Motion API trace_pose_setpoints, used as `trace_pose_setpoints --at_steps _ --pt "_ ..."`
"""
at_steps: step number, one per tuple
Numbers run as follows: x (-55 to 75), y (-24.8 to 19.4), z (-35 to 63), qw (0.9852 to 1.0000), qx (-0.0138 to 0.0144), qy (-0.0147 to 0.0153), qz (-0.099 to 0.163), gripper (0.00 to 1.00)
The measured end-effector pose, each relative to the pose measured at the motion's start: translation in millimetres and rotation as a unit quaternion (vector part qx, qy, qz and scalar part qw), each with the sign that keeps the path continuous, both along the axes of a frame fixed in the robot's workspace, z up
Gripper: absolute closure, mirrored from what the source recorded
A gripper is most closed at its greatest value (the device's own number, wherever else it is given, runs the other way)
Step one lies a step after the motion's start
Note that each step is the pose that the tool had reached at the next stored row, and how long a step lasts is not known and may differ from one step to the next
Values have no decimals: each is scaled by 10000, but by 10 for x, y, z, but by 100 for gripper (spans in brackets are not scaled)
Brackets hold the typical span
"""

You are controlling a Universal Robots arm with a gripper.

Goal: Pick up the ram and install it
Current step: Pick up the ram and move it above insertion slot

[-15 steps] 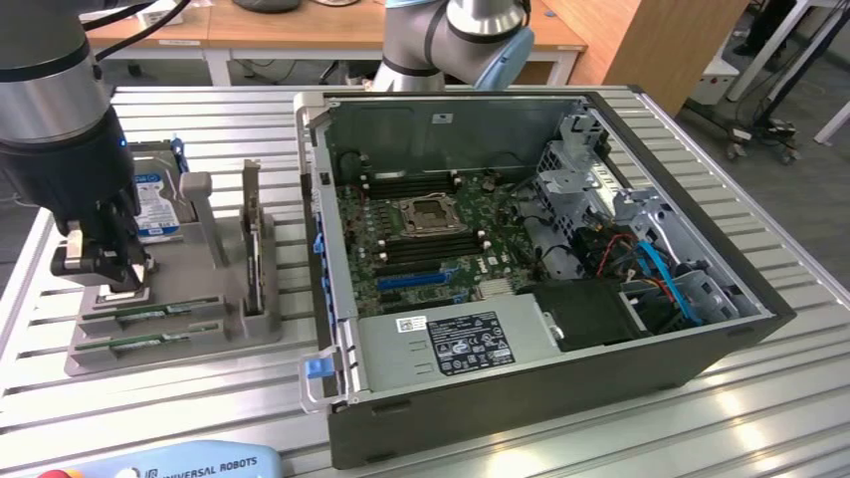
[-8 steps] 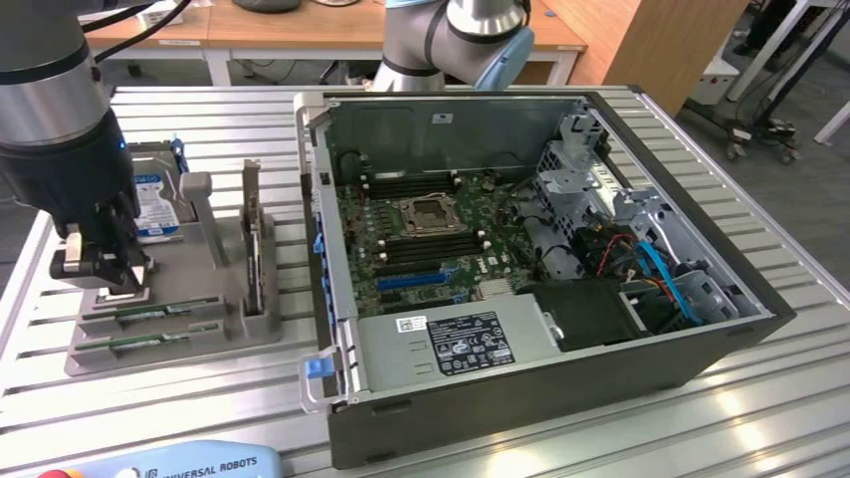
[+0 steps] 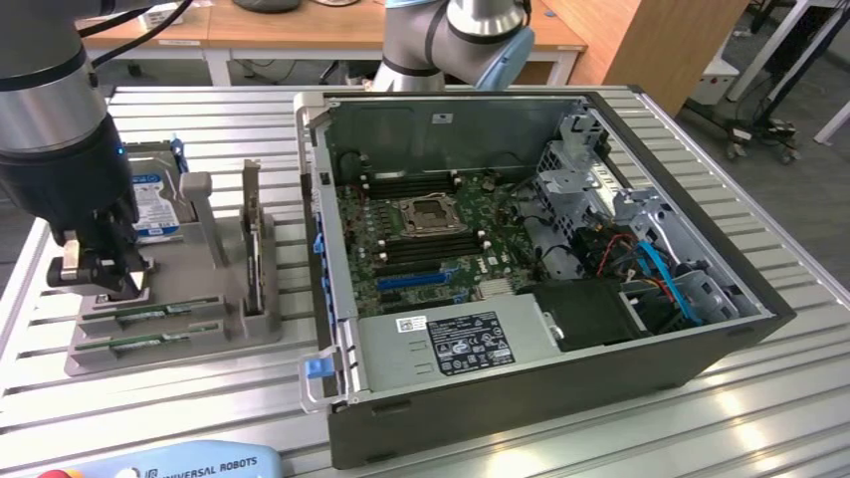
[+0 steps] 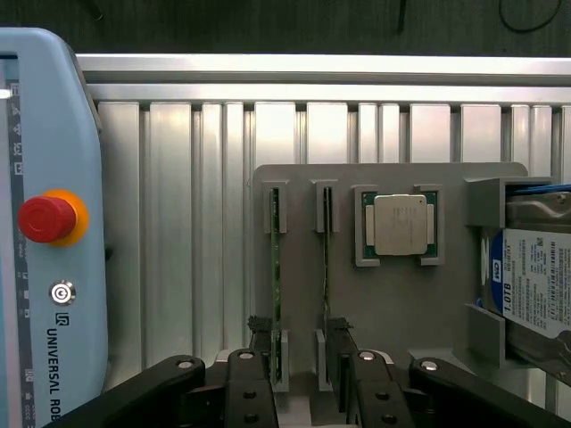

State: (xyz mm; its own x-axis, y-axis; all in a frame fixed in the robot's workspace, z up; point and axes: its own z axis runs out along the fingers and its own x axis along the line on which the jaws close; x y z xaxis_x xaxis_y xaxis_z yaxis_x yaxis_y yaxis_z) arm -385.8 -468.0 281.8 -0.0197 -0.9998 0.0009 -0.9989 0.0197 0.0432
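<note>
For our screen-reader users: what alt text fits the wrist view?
The robot's open hand sits over one end of two green ram sticks standing on edge in a gray holder on a slatted table. The holder carries a square processor chip and a blue-labelled hard drive; a teach pendant with a red stop button lies beside it.

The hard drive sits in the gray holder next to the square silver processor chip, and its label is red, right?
Not red. The wrist view shows that the label on the hard drive is blue and white. The rest is right: it sits in the gray holder next to the square silver processor chip.
</note>
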Motion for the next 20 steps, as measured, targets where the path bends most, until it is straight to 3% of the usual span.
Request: trace_pose_setpoints --at_steps 20 --pt "0 -1 -79 10000 0 0 1 62"
